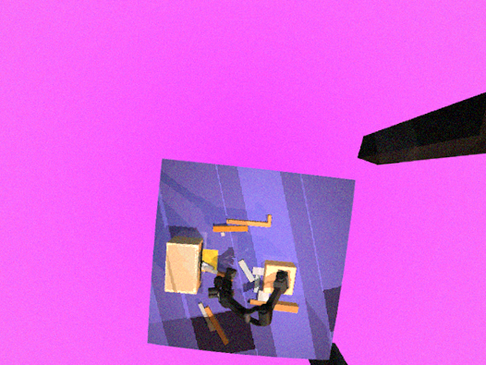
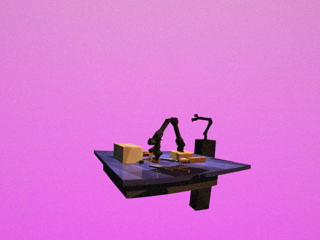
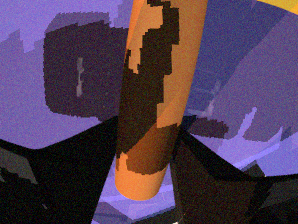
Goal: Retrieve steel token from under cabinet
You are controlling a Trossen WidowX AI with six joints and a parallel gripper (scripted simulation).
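Observation:
The cabinet (image 1: 184, 266) (image 2: 128, 154) is a pale box at the table's left. The yellow marked area (image 1: 211, 255) lies along its front; a corner shows in the wrist view (image 3: 289, 4). My gripper (image 2: 157, 159) (image 3: 145, 127) points down in front of the cabinet, shut on an orange rod (image 3: 187, 55) (image 1: 220, 274). The rod reaches toward the cabinet; a pale flat piece (image 1: 208, 267) in line with it lies at the marked area's near edge, close to the cabinet front. I cannot tell whether it touches the table. The token and vent slots cannot be made out.
An orange L-shaped bar (image 1: 250, 223) and an orange block (image 1: 230, 228) lie on one side. An orange bar and pale strip (image 1: 216, 325) lie on the other. White pieces (image 1: 245, 270) and another orange bar (image 1: 286, 306) lie near the arm's base (image 1: 289, 270).

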